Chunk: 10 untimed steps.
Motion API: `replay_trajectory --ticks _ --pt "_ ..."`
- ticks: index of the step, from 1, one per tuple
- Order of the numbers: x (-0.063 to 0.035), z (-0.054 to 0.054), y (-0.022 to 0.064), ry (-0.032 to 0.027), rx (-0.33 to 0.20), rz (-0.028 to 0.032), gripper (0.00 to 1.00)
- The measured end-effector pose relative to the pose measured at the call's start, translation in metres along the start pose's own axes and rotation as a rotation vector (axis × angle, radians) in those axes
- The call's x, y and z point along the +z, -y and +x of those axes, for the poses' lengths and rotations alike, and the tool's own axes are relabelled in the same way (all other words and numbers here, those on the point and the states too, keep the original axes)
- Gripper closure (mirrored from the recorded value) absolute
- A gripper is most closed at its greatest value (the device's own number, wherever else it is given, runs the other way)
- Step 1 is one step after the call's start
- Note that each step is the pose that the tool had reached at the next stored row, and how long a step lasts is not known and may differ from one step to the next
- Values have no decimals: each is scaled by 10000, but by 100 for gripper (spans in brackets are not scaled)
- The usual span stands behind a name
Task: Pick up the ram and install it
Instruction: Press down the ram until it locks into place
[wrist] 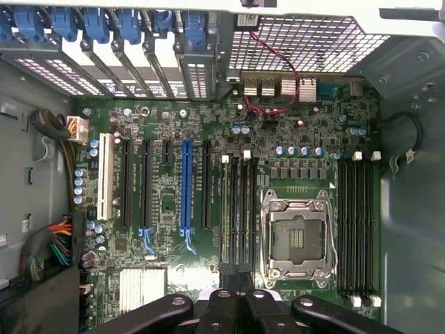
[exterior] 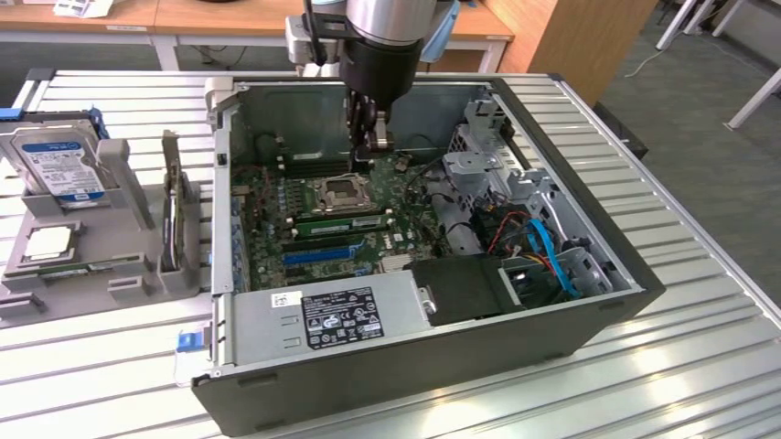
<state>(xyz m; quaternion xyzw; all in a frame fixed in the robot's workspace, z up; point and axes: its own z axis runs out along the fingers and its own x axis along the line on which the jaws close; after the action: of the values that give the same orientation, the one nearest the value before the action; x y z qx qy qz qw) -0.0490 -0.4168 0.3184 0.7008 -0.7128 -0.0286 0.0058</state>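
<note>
One arm at work. Gripper (exterior: 372, 146) hangs inside the open computer case (exterior: 635, 274), well above the motherboard, fingers pressed together with nothing between them.

- The ram (exterior: 342, 220): green stick standing on edge in a memory slot, just at 6 o'clock of the empty CPU socket (exterior: 342, 192) in the exterior view. It looks seated, so I judge the install is done or nearly so. Clip latching too small to tell.
- Key relation: from the fingers the ram lies toward 6 o'clock in the exterior view, and lower down. Its long axis runs 9 to 3 o'clock, slightly tilted, parallel to the socket's near edge.
- Tray (exterior: 134, 283) sits outside the case at 9 o'clock and carries a hard drive (exterior: 55, 165). A greenish strip (exterior: 91, 267) lies flat on it. Cannot tell whether that is another stick.

View differences:
- The exterior view gives the height gap between fingers and board, and the ram's broad side with its dark chips.
- The wrist view looks straight down. The gripper (wrist: 237, 292) is lined up over one end of the slot bank (wrist: 238, 216), which lies between the CPU socket (wrist: 297, 236) and the blue expansion slot (wrist: 185, 188). Edge-on, stick and slot are hard to tell apart.
- The wrist view also gives a second slot bank (wrist: 358, 223) on the socket's other side, apparently unfilled.
</note>
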Motion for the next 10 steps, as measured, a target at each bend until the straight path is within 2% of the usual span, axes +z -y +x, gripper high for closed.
replay_trajectory --ticks 10 --pt "1 0 0 52 1086 35 90"
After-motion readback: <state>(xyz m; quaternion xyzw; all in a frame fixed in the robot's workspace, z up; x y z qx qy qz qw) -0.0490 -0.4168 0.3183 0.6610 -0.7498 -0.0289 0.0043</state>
